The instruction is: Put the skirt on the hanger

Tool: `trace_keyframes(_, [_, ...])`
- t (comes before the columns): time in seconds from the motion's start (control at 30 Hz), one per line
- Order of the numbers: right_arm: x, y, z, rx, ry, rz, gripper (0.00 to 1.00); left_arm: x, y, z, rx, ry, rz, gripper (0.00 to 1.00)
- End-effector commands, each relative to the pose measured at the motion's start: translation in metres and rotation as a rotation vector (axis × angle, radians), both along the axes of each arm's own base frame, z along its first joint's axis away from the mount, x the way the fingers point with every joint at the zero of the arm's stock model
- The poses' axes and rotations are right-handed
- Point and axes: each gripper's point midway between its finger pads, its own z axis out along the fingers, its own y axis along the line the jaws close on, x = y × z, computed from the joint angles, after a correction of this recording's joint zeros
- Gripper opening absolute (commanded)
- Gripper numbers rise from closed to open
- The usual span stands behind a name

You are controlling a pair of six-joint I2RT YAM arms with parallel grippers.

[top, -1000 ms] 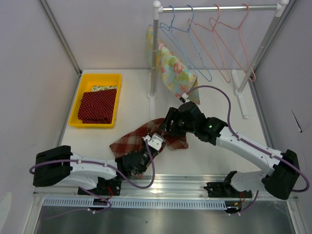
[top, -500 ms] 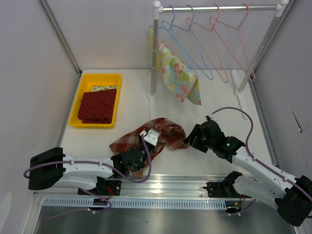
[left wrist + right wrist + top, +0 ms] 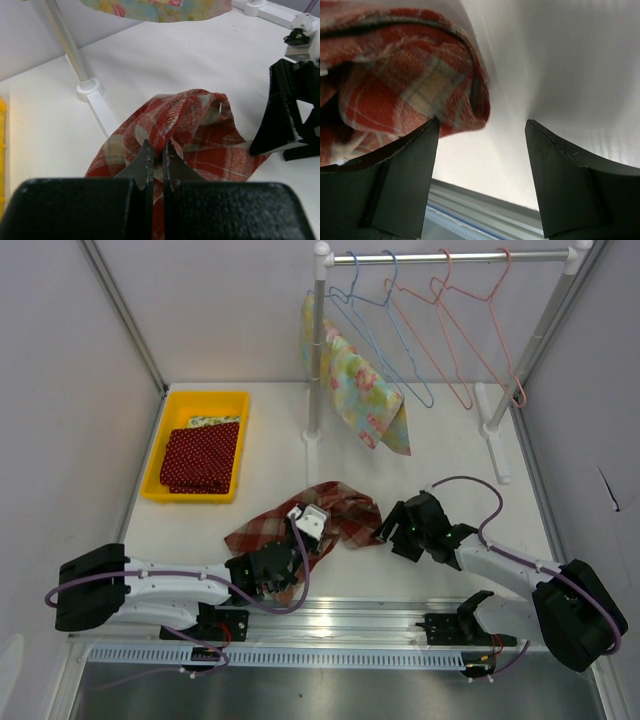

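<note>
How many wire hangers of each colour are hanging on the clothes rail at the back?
Blue wire hangers: 2
Pink wire hangers: 2
Total: 4

Skirt point(image 3: 345, 508) hangs from left gripper, before the rack point(image 3: 318, 390), tray point(image 3: 157, 454) to its left.

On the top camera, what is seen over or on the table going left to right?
yellow tray → plaid skirt → right gripper, open at the skirt's right edge → rack's right foot
</note>
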Motion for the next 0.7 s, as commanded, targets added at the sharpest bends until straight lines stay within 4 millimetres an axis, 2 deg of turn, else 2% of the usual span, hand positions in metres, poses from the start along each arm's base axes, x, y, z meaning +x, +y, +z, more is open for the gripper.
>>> trace_keyframes(0.0, [0.019,0.017,0.009,0.101,-0.056,-0.034,0.74,0.002,-0.002,0.023,-0.087,-0.004,0.000,0.00])
trace_keyframes(0.13, [0.028,0.022,0.009,0.174,-0.079,-0.096,0.68,0.001,-0.001,0.022,-0.088,0.003,-0.002,0.00])
trace_keyframes(0.17, [0.030,0.023,0.010,0.183,-0.088,-0.105,0.65,0.000,0.000,0.021,-0.089,0.005,-0.002,0.00])
trace_keyframes(0.2, [0.031,0.021,0.008,0.177,-0.088,-0.120,0.56,0.000,0.001,0.021,-0.092,0.005,0.000,0.00])
trace_keyframes(0.27, [0.032,0.022,0.009,0.194,-0.093,-0.135,0.52,0.000,0.002,0.021,-0.090,0.005,0.000,0.00])
trace_keyframes(0.37, [0.035,0.014,0.009,0.180,-0.109,-0.175,0.27,0.000,0.005,0.022,-0.089,0.008,0.003,0.00])
trace_keyframes(0.4, [0.036,0.012,0.015,0.181,-0.128,-0.183,0.12,0.000,0.007,0.021,-0.083,0.010,0.005,0.00])
trace_keyframes(0.43, [0.035,0.005,0.014,0.145,-0.127,-0.202,0.08,0.000,0.008,0.029,-0.102,0.005,0.006,0.00])
trace_keyframes(0.5, [0.034,-0.005,0.020,0.093,-0.148,-0.203,0.00,0.000,0.012,0.032,-0.092,0.019,0.015,0.00])
trace_keyframes(0.53, [0.032,-0.018,0.027,0.046,-0.166,-0.226,0.00,0.001,0.016,0.044,-0.119,0.015,0.020,0.00])
trace_keyframes(0.6, [0.036,-0.027,0.051,0.003,-0.234,-0.217,0.00,0.002,0.021,0.050,-0.099,0.034,0.028,0.00])
trace_keyframes(0.63, [0.033,-0.040,0.064,-0.034,-0.266,-0.233,0.00,0.002,0.023,0.074,-0.140,0.024,0.033,0.00])
trace_keyframes(0.67, [0.038,-0.044,0.087,-0.057,-0.322,-0.217,0.00,0.001,0.027,0.069,-0.091,0.041,0.041,0.00])
